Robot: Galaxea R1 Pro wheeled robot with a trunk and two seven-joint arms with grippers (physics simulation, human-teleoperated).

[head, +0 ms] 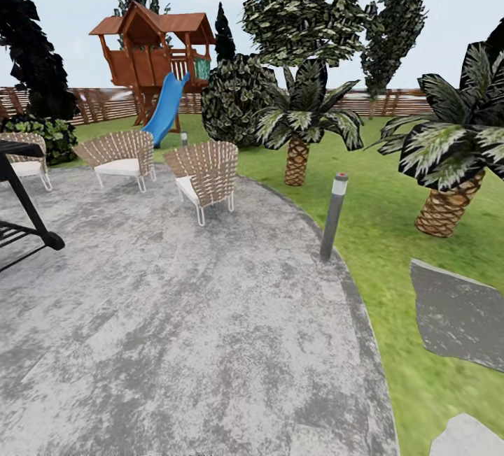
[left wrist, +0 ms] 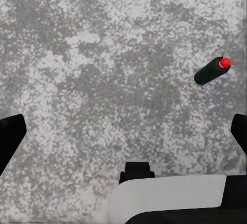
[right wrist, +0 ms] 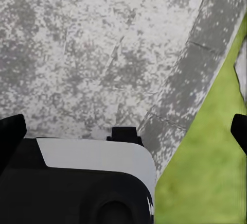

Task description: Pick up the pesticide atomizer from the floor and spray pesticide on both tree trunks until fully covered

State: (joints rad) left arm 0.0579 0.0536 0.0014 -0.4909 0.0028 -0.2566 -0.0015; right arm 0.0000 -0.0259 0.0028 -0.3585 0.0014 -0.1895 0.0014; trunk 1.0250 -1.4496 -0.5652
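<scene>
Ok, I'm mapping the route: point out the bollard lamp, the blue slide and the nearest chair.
bollard lamp (head: 333, 217), head view, mid post.
blue slide (head: 165, 108), head view, middle of chute.
nearest chair (head: 208, 170), head view, woven backrest.

Open paving (head: 182, 316) ahead; chairs (head: 204, 176) and bollard lamp (head: 334, 217) flank it.

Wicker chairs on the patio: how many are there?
3. One wicker chair stands nearest, one wicker chair behind it toward the slide, one wicker chair at the left edge, partly cut off. Others may be out of frame.
</scene>
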